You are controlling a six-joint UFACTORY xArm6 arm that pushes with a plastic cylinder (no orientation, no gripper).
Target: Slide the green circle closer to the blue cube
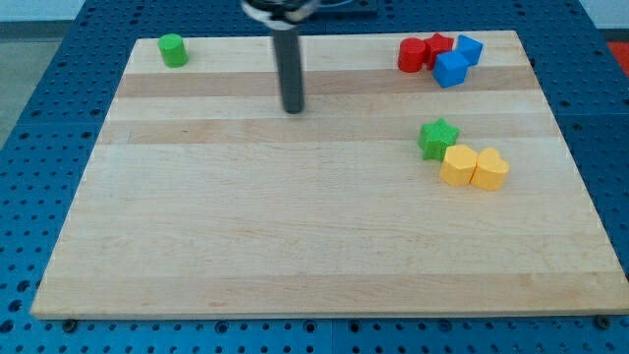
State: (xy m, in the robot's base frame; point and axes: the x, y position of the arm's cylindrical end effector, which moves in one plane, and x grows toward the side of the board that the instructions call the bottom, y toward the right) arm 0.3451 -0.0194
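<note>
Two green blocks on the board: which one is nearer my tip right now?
The green circle at the view's top left; the green star lies farther from my tip, touching the yellow blocks.

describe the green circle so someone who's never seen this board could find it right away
Start at the wooden board and go to its corner at the view's top left. The green circle sits there alone, a short round cylinder, unlike the green star at the view's right.

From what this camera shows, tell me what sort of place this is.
Probably a robotics lab bench. A pale wooden board lies on a blue perforated surface, the sort used for fixing equipment. My tip rests on the board, with small coloured blocks such as the green circle and blue cube.
</note>
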